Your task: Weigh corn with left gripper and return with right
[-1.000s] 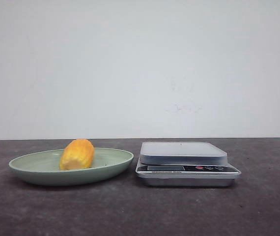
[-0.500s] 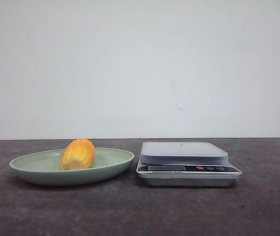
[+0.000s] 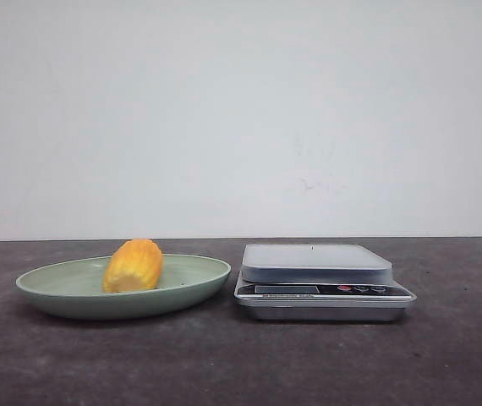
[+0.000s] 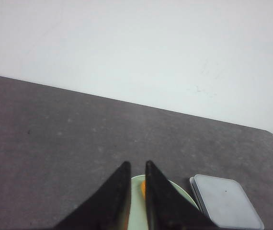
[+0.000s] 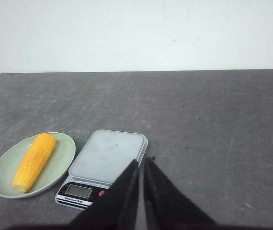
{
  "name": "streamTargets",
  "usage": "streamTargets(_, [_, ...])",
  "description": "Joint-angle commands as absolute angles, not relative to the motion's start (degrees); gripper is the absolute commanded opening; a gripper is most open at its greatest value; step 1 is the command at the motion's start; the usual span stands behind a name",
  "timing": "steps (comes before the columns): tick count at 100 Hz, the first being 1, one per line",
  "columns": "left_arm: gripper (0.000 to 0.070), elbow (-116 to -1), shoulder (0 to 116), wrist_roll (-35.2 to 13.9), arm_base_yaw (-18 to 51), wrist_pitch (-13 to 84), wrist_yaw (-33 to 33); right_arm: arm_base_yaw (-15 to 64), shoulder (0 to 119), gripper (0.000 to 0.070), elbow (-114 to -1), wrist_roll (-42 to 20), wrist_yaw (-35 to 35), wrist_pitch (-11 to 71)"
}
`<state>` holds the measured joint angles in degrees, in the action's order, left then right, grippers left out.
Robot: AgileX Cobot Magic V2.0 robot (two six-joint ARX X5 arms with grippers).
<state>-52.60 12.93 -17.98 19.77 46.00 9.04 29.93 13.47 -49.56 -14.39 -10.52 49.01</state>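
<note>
While I'm looking down the left gripper, its fingers nearly closed and empty, the corn is lying just beyond on the plate, long axis running away from me; right gripper, likewise narrow and empty, is hovering nearer the scale.

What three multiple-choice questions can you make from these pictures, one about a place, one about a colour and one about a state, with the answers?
1. Where does the corn lie?
A. on the plate
B. on the scale
C. on the bare table

2. What colour is the plate?
A. red
B. pale green
C. black

3. What is the scale platform's state?
A. holds the corn
B. holds a cup
C. bare

Answers: 1 A, the cob rests in the dish left of the scale. 2 B, the rim looks pale green. 3 C, nothing stands on the platform in the front or right wrist view.
</note>
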Motion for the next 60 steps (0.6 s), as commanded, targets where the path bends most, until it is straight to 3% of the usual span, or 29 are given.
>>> streamTargets(1, [0.0016,-53.0,12.7,-17.4,19.9,45.3,9.0,30.2,13.4,0.0011,-50.2,-14.9,-10.5,48.4])
streamTargets(32, [0.0016,-53.0,12.3,-17.2,19.9,45.4,9.0,30.2,13.4,0.0010,-50.2,-14.9,-10.5,48.4])
streamTargets(46, [0.0016,-51.8,11.8,-12.4,17.4,43.2,9.2,30.2,13.4,0.0010,-50.2,-14.9,-10.5,48.4])
streamTargets(60, [0.0016,-44.2,9.7,-8.9,12.8,35.0,8.2,30.2,13.4,0.0010,-50.2,-14.9,-10.5,48.4])
